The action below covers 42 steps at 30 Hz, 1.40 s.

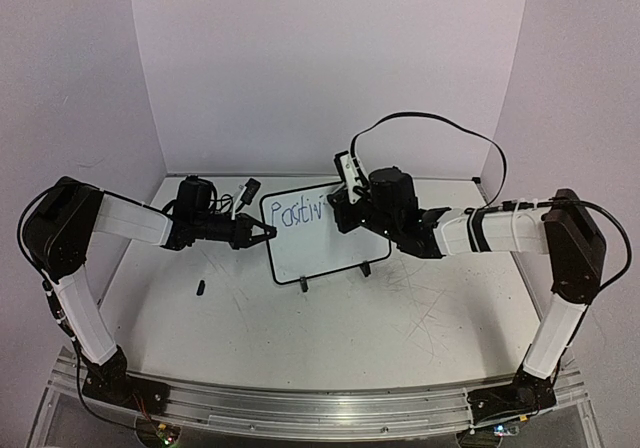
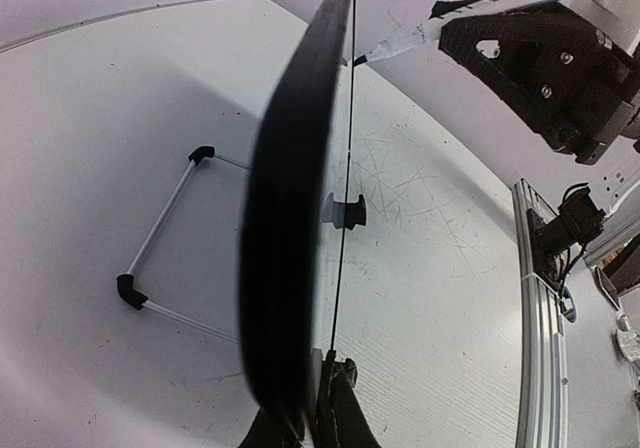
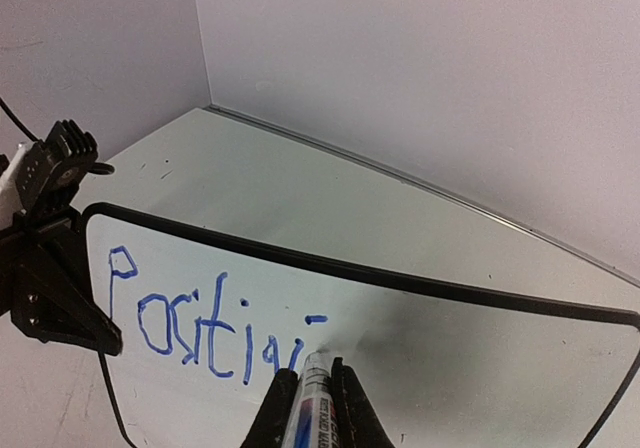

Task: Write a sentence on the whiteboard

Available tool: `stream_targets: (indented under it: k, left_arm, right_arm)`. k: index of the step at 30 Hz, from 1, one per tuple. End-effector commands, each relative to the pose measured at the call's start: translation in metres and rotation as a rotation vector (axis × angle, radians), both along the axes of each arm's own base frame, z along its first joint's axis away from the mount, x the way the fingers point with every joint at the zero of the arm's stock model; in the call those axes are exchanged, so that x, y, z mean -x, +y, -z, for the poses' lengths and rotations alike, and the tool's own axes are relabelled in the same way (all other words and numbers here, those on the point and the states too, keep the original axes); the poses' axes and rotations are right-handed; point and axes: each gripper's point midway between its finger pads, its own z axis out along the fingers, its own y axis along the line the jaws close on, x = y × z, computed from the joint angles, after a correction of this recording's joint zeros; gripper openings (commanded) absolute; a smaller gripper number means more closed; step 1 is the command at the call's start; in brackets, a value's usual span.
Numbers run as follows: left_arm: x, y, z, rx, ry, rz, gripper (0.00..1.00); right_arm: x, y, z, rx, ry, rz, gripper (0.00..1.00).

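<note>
Bolted to the aluminium rail (image 1: 320, 408) at the near edge, two arm bases are sitting in front of the whiteboard (image 1: 320, 243), one to each side. Beyond the rail, the scratched white table (image 1: 420, 318) is carrying that one board, which is standing upright near the table's middle.

Both arms are rising from their bases, bending at the elbow and reaching inward toward the board. The left forearm is lying almost level, and the left gripper (image 1: 262, 234) is meeting the board's left edge, its fingers (image 2: 335, 408) pinching the black frame between them. The right forearm is coming in from the board's right side, with the right gripper (image 3: 310, 393) tilting down over the upper right part of the face. Its fingers are pressing together on a single white marker (image 3: 312, 408), whose tip is touching the board just after the last blue stroke.

One line of the sentence (image 3: 200, 323) is running along the board's top, reading roughly "Positivi" so far.

Two small black feet are propping up the board's lower edge. One small dark object (image 1: 200, 288) is lying on the table, to the left of the board and apart from it.
</note>
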Motion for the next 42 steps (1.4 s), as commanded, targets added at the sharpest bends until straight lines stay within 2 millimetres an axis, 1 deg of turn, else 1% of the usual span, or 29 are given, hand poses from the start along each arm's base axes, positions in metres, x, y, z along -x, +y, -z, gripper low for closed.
stream_targets:
  k: [1,8,15,23,28,36,42]
  left_arm:
    - [-0.036,0.019,-0.002,-0.094,-0.106,-0.157,0.0]
    - [-0.036,0.019,-0.002,-0.097,-0.106,-0.157,0.0]
    - [-0.035,0.019,-0.003,-0.096,-0.109,-0.156,0.0]
    - [-0.035,0.019,-0.003,-0.095,-0.108,-0.155,0.0]
    - [-0.035,0.019,-0.003,-0.095,-0.107,-0.154,0.0]
    - [-0.035,0.019,-0.004,-0.094,-0.109,-0.154,0.0]
    - [-0.035,0.019,-0.003,-0.095,-0.108,-0.154,0.0]
  right_arm:
    - [-0.009,0.006,-0.021,-0.035,-0.052,0.025,0.0]
    - [-0.011,0.005,-0.022,-0.037,-0.056,0.034,0.0]
    - [-0.013,0.004,-0.019,-0.03,-0.054,0.046,0.0]
    - [-0.006,0.001,-0.008,-0.004,-0.027,0.044,0.0]
    - [0.001,0.002,0.004,0.005,0.0,0.036,0.0]
    - [0.006,0.001,0.017,0.014,0.028,0.036,0.0]
    - [0.011,0.001,0.034,0.029,0.061,0.033,0.0]
